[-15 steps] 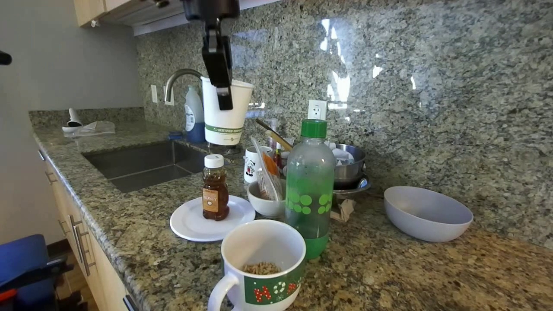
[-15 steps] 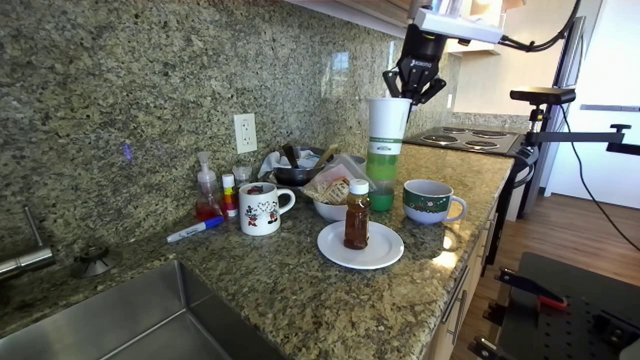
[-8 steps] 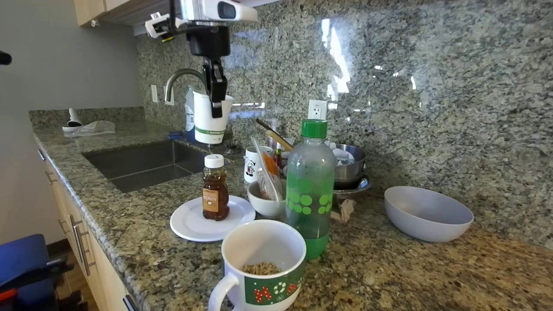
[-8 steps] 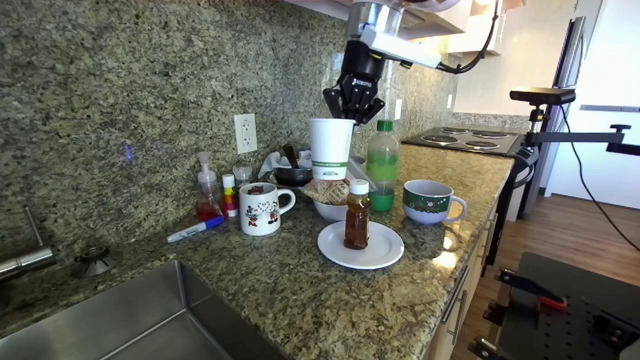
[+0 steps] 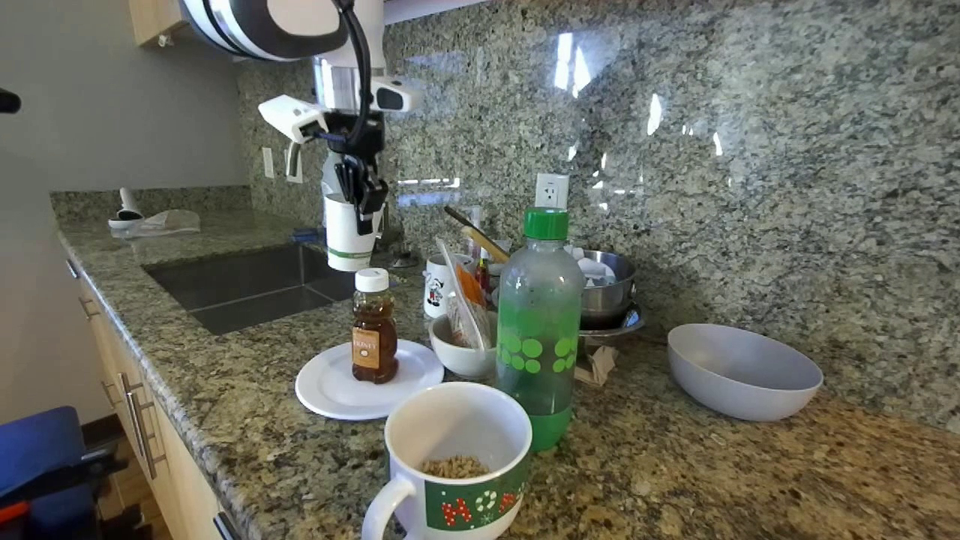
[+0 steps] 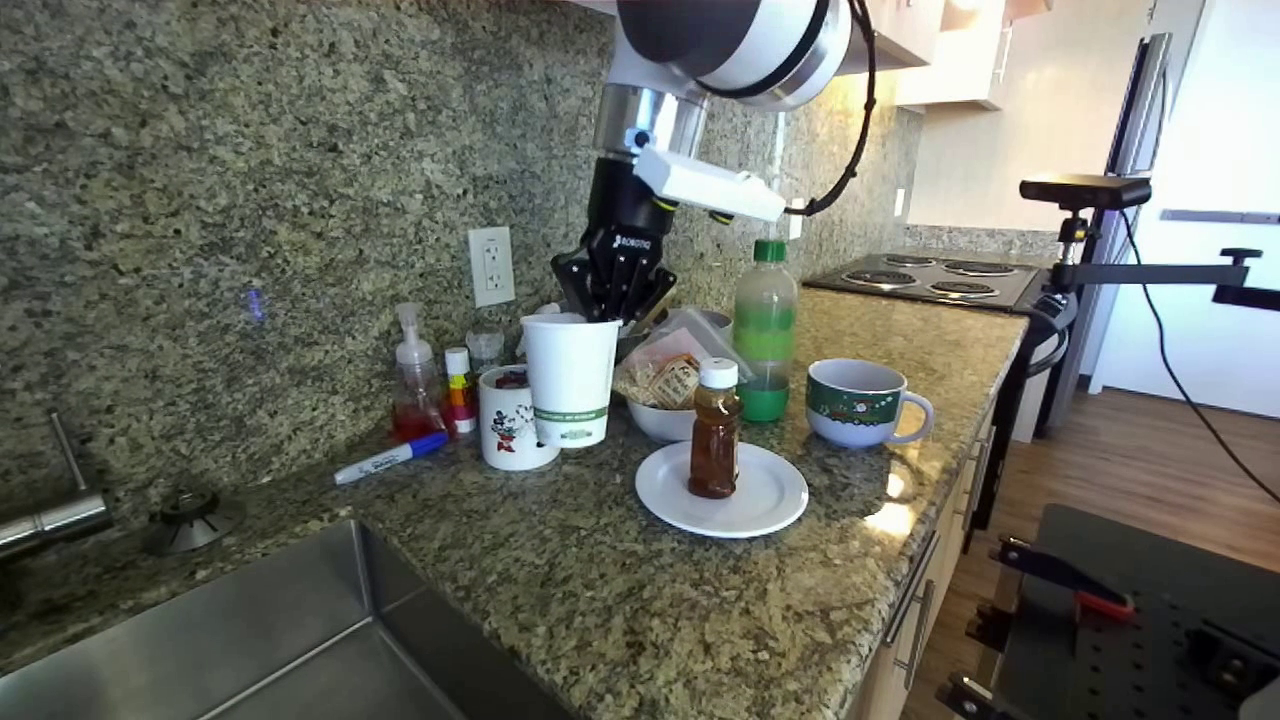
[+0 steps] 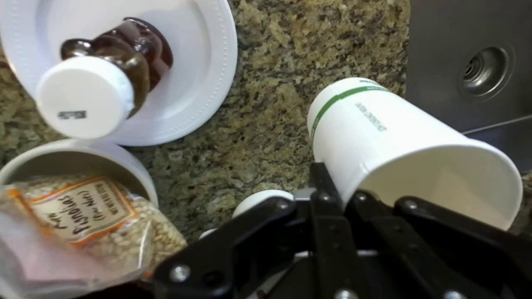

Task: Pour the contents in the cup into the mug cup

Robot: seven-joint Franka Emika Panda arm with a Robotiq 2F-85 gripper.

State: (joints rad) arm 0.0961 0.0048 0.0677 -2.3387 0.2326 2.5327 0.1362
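Observation:
The cup is a white paper cup with a green band; it shows in both exterior views and in the wrist view. My gripper is shut on its upper wall at the rim and holds it upright, seemingly above the counter near the sink. In the wrist view the fingers pinch the wall, one outside and one inside; the cup's bottom inside is hidden. The mug cup, white with a green band and loop handle, stands upright in both exterior views, apart from my gripper. Brownish grains lie inside it.
A honey bottle stands on a white plate. A green bottle stands beside the mug cup. A white bowl with a bag of nuts, a Mickey mug, a grey bowl and the sink are around.
My gripper has carried the cup away from the green bottle and mug cup side toward the sink and Mickey mug, and lowered it. The mug cup has not moved.

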